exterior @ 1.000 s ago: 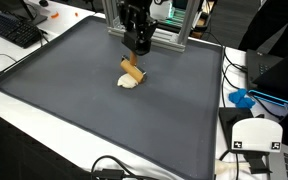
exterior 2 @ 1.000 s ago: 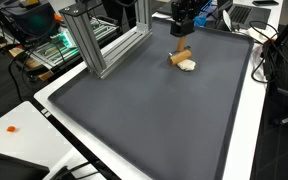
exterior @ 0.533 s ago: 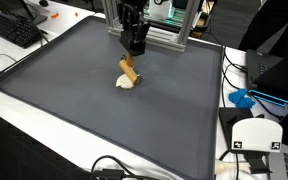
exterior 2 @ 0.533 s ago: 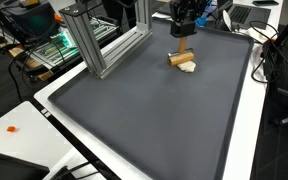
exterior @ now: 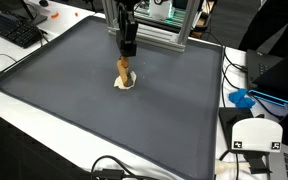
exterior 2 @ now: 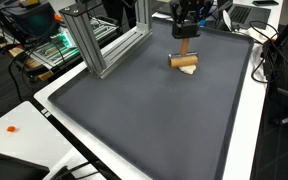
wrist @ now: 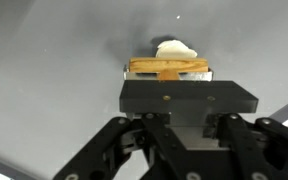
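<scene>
Wrist view: the black body of the tool [wrist: 170, 73] covers the lower edge of the wooden piece [wrist: 149, 66], and the white lump [wrist: 176, 48] sits half tucked behind it. In both exterior views that lump's small but plain to see.

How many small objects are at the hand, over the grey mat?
2. A tan wooden piece is held in the half-open hand; a white lump lies on the grey mat just beside its lower end. The hand may hide others.
</scene>
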